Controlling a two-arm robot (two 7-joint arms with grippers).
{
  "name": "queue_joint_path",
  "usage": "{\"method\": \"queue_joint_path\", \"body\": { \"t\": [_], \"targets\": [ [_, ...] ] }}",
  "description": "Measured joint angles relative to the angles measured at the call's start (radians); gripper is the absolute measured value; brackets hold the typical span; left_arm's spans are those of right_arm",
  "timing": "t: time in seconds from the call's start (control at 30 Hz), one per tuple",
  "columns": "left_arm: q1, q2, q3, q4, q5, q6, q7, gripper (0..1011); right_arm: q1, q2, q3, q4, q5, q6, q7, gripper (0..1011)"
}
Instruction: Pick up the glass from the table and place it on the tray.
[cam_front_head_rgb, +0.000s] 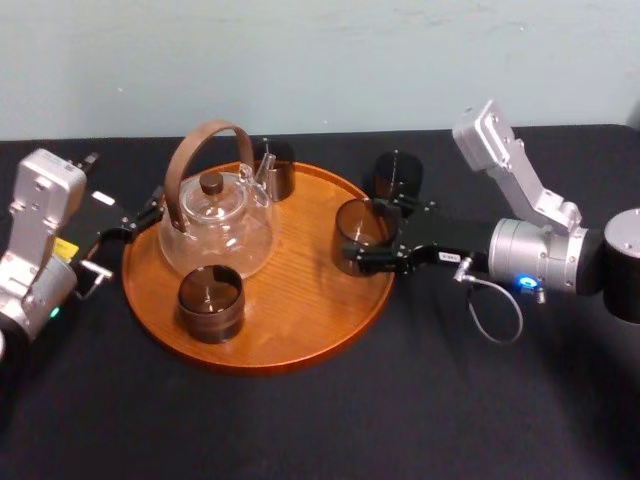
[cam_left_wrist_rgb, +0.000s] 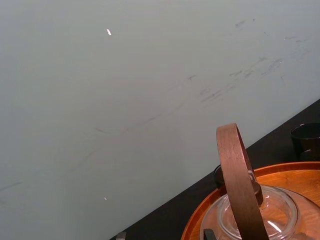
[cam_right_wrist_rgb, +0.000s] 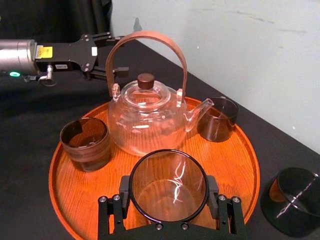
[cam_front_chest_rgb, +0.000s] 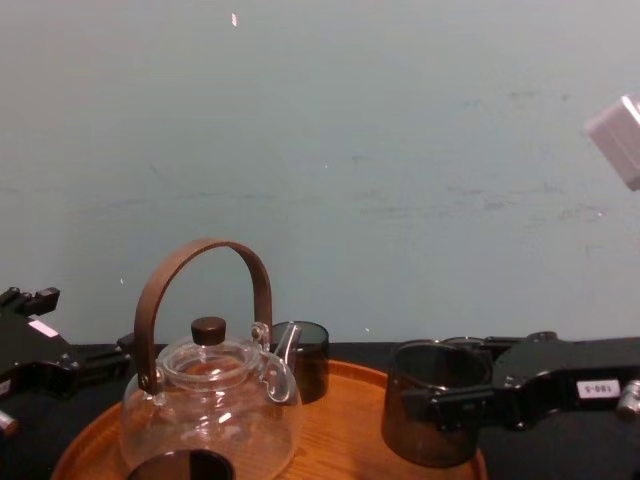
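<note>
The right gripper (cam_front_head_rgb: 374, 236) grips the glass (cam_front_head_rgb: 352, 228) just inside the tray (cam_front_head_rgb: 300, 340); next, I reckon, set it down and let go. The left gripper (cam_front_head_rgb: 143, 215) sits open alongside.

It looks like a robotics lab test station: a matte black bench (cam_front_head_rgb: 300, 440) stands against a bare, scuffed pale green wall (cam_front_head_rgb: 300, 60) at 12 o'clock, with the robot's left arm (cam_front_head_rgb: 40, 250) reaching in from 9 o'clock and the right arm (cam_front_head_rgb: 545, 255) from 3.
</note>
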Motion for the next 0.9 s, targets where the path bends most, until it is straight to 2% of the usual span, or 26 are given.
{"method": "queue_joint_path", "body": {
  "t": [0.4, 0.9],
  "targets": [
    [0.000, 0.000, 0.000, 0.000, 0.000, 0.000, 0.000, 1001, 0.031, -0.050, -0.008, 0.055, -0.005, -0.011, -0.034, 903],
    [0.000, 0.000, 0.000, 0.000, 0.000, 0.000, 0.000, 1001, 0.085, -0.137, -0.012, 0.164, -0.038, -0.033, -0.074, 903]
  ]
}}
